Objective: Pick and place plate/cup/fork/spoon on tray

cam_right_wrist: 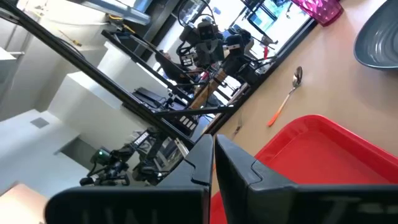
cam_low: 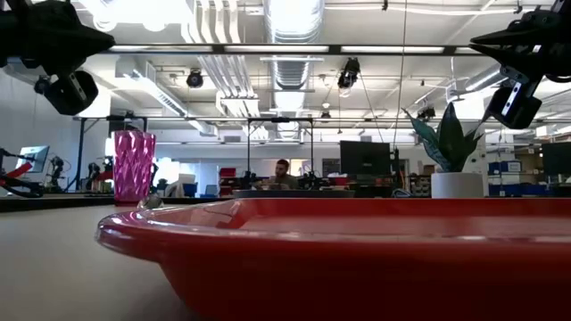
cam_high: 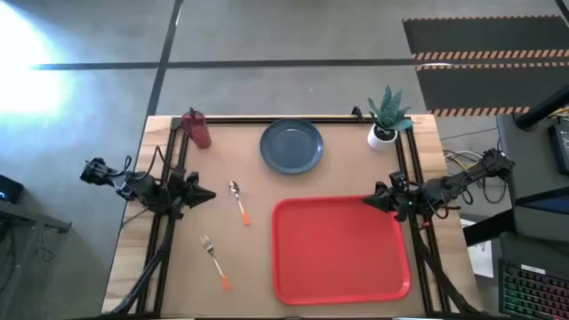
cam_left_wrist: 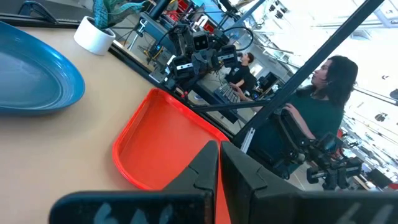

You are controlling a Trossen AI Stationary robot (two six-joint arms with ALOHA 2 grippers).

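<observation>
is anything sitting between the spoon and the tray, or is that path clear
Nothing visible blocks it. The spoon lies on bare table just left of the tray, with only open tabletop between them. The fork lies nearer the front edge, off that line, and the plate is farther back.

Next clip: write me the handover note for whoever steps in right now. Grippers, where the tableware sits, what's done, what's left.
Left gripper: shut, empty, at the table's left side, between cup and fork.
Right gripper: shut, empty, over the tray's far right corner.
Tray: near right part of the table, nothing on it.
Plate: far edge, centre, just beyond the tray.
Cup: upright at the far left corner.
Spoon: left of the tray, bowl pointing away.
Fork: near left, nearer than the spoon.
A potted plant stands far right; not part of the job.
Done: nothing placed. Left: all four items.
</observation>
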